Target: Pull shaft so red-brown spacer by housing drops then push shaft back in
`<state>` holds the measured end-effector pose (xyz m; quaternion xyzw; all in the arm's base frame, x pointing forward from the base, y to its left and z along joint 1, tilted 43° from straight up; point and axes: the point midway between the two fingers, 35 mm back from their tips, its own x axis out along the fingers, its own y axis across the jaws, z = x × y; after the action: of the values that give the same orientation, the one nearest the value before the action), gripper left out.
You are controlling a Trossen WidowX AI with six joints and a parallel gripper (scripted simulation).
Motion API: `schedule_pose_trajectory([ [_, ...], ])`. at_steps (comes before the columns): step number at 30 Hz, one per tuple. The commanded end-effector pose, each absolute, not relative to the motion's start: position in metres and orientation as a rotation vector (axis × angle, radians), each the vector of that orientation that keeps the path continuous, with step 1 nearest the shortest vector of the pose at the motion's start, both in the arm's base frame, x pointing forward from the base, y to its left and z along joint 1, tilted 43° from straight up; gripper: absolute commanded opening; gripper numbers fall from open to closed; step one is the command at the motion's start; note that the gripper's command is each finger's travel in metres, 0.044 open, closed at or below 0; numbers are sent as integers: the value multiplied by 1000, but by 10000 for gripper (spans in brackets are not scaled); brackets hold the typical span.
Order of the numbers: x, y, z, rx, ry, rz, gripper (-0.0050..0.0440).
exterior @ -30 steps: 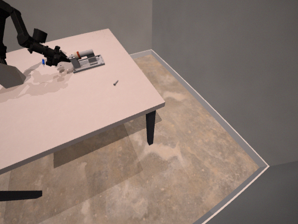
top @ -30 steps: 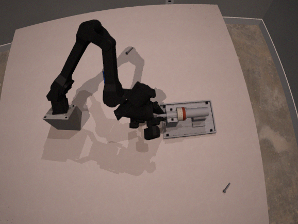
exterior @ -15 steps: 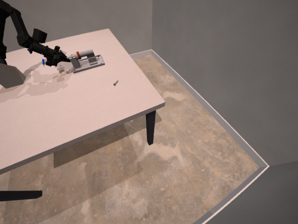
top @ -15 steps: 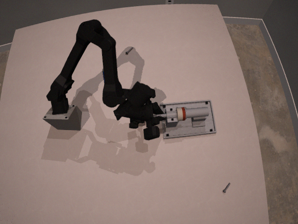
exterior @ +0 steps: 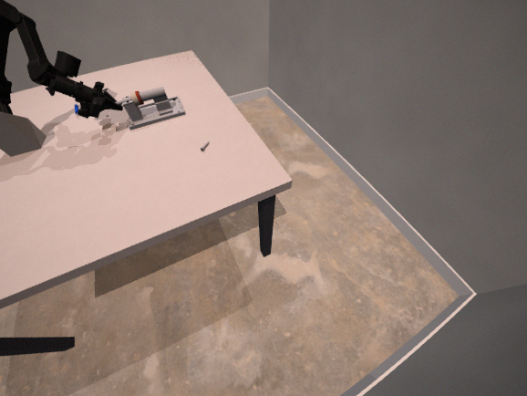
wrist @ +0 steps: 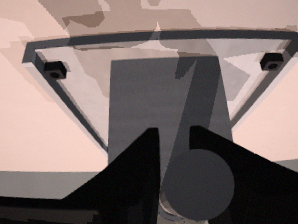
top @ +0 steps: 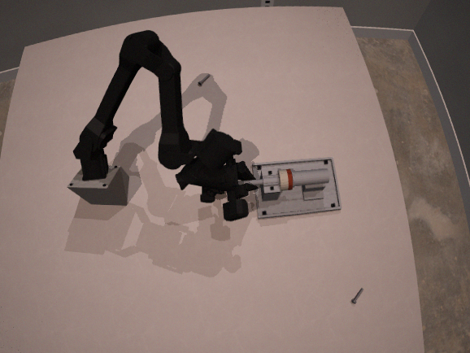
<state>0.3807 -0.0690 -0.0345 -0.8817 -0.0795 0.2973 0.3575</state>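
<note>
A grey base plate [top: 297, 188] carries the assembly. The shaft [top: 260, 183] runs through a small support block [top: 270, 190], a cream spacer [top: 281, 180] and a red-brown spacer [top: 289, 179] into the big light-grey housing [top: 311, 176]. The red-brown spacer touches the housing and also shows in the exterior view [exterior: 137, 96]. My gripper [top: 249, 182] sits at the plate's left edge, shut on the shaft's free end. In the wrist view my two dark fingers pinch the shaft's round end [wrist: 196, 185], with the support block [wrist: 162, 103] behind it.
One loose screw [top: 203, 80] lies behind the arm and another [top: 357, 295] lies near the front right of the table, also in the exterior view [exterior: 205, 146]. The arm's base [top: 99, 183] stands to the left. The table edge is to the right of the plate.
</note>
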Motion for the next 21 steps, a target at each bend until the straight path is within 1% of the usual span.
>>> schedule_pose_trajectory([
  [1,376,-68,-35,-2274,-206,771,0],
  [21,371,-67,-35,-2274,-206,771,0],
])
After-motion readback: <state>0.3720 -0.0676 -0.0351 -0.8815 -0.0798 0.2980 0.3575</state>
